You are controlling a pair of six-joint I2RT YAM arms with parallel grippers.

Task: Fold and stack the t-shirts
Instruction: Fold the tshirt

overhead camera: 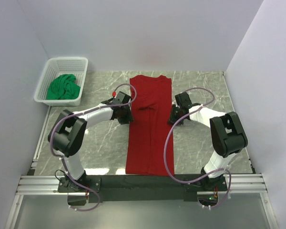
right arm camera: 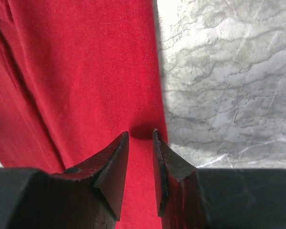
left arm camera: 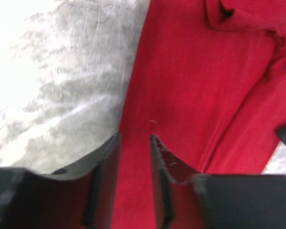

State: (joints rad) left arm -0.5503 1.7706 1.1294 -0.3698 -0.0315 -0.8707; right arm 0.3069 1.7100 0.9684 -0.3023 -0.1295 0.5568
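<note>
Red t-shirt [overhead camera: 149, 129] (folded narrow) lies on marble table [overhead camera: 107, 148].

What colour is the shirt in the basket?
The shirt is bright green; the top view shows it best.

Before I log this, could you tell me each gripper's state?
Left gripper: jaws narrow at red t-shirt edge; grip unclear.
Right gripper: likewise, grip unclear.

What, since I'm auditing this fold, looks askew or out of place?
The red t-shirt lies in a long strip with a bunched crease near its middle. The green t-shirt sits crumpled, unfolded, in the white basket.
</note>
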